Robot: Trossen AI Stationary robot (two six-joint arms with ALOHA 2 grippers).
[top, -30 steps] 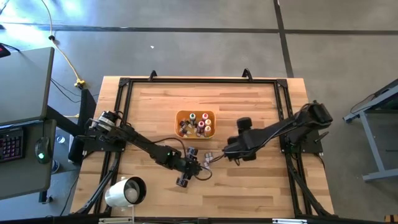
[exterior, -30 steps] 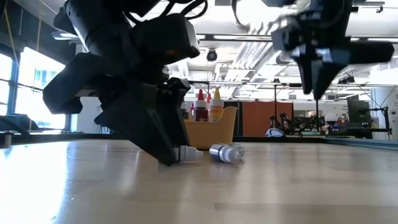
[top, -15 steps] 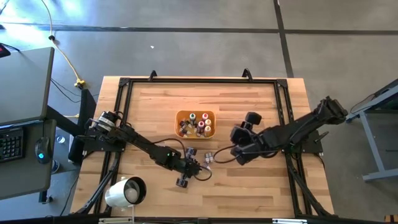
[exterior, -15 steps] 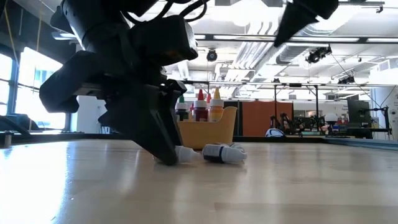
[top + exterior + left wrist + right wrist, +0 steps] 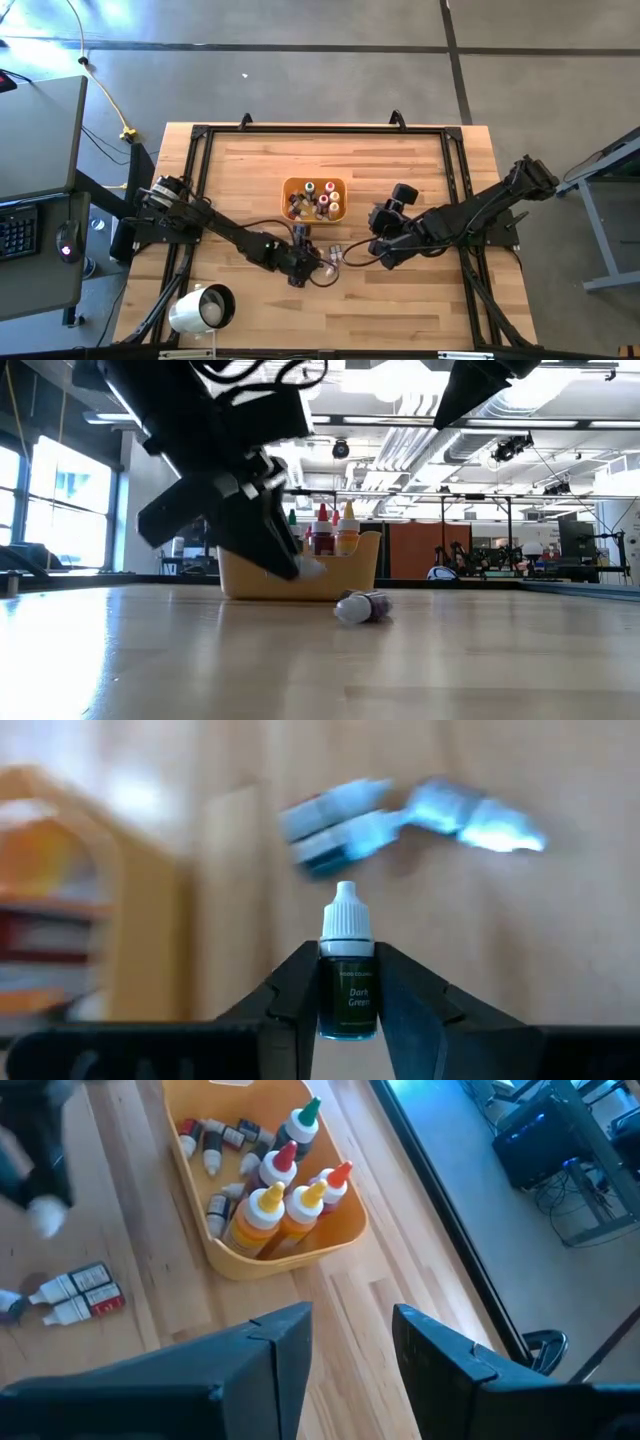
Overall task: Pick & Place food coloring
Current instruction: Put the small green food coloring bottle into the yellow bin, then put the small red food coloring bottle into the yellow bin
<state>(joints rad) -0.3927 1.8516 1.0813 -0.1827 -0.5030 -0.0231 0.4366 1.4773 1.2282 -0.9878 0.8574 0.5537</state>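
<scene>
Left wrist view: left gripper [image 5: 348, 1010] clamps small dark-green dropper bottle with white cap [image 5: 348, 982], lifted just near of the orange plastic tray [image 5: 315, 199]. Right gripper [image 5: 350, 1345] fingers apart, empty, right of tray.

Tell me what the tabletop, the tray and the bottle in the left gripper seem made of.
Tabletop: pale wood planks, matte, seams visible. Tray: likely orange plastic, smooth rounded rim. Bottle clamped in the left gripper: probably plastic, dark body, white ribbed cap, printed label.
</scene>
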